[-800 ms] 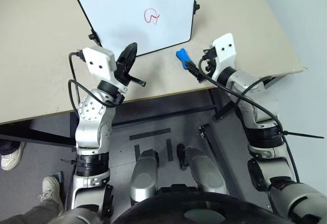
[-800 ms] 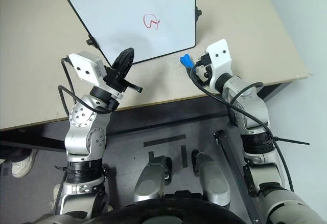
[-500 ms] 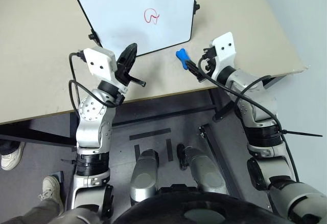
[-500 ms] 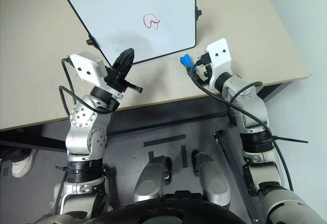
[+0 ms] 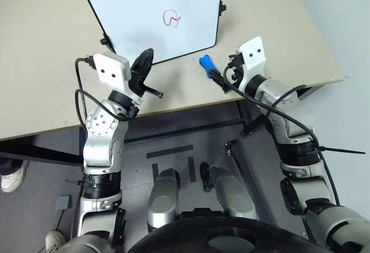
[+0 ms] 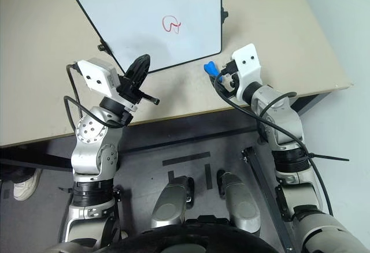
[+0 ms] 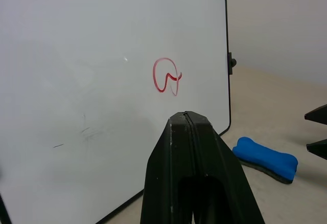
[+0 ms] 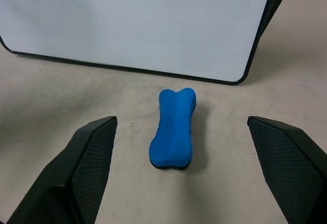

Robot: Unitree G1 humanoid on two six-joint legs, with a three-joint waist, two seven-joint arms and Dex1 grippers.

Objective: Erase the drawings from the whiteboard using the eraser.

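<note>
Bone-shaped blue eraser (image 8: 173, 129) lies between spread right hand (image 8: 189, 173) fingers (left hand (image 7: 186, 119) pressed together).

Glossy whiteboard (image 5: 144, 16), matt table (image 5: 46, 62)

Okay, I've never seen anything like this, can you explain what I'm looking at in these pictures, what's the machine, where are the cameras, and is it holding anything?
This is a humanoid robot with two arms, each ending in a gripper of two black fingers. Two pictures come from cameras in its head, looking down over its arms at a beige table. The other two come from a camera on each wrist, looking along that gripper's fingers.

On the table lies a whiteboard carrying a small red drawing. Just off the board's near corner lies a blue eraser.

The left gripper is shut and holds nothing, with the board beyond it. The right gripper is wide open, its fingers on either side of the eraser without touching it, so nothing is held.
</note>
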